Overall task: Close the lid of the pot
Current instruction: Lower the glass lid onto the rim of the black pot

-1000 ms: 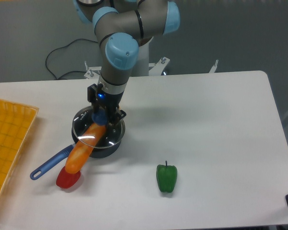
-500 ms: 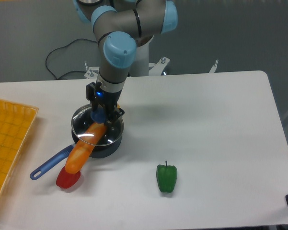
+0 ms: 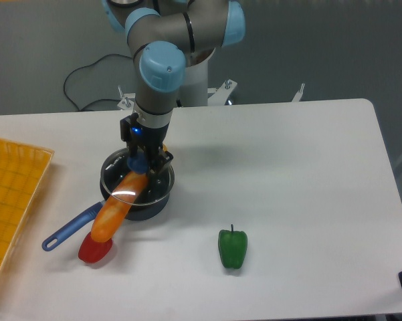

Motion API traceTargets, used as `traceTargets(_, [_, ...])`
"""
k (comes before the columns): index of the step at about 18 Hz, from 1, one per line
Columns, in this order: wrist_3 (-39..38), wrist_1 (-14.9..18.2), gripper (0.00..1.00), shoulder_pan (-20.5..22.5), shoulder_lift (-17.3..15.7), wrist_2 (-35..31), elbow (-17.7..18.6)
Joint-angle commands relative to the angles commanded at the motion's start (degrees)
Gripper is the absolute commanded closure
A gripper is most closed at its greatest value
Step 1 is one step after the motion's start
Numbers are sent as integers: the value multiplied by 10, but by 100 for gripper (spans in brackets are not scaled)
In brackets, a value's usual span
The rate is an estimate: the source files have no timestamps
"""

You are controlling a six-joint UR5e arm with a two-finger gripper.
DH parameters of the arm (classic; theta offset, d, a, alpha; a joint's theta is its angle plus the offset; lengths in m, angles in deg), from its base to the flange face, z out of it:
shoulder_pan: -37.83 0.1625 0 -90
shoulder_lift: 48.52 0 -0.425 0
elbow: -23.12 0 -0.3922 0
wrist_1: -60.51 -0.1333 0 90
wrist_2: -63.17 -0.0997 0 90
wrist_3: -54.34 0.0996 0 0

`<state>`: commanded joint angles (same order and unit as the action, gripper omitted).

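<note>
Lid Going On The Pot

While your claw (image 3: 140,162) is pinching the blue knob, you are holding the pot lid (image 3: 135,182) right over the pot (image 3: 147,200) on the desk (image 3: 287,174), so it is lining up with the rim.

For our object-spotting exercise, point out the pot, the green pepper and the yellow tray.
pot (image 3: 157,200): fixed camera, dark side wall at its lower right.
green pepper (image 3: 233,249): fixed camera, middle of its body.
yellow tray (image 3: 10,194): fixed camera, bare mesh floor near the right rim.
</note>
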<state>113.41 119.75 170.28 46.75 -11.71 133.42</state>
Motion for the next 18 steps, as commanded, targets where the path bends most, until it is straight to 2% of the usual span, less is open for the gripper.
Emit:
traceTargets(10, [-2,1,52,-18,0,-6,-1])
traceTargets(14, [-2,-4,52,-27,2,-35,-2])
traceTargets(18, [-2,-6,52,-29,1,-36,0])
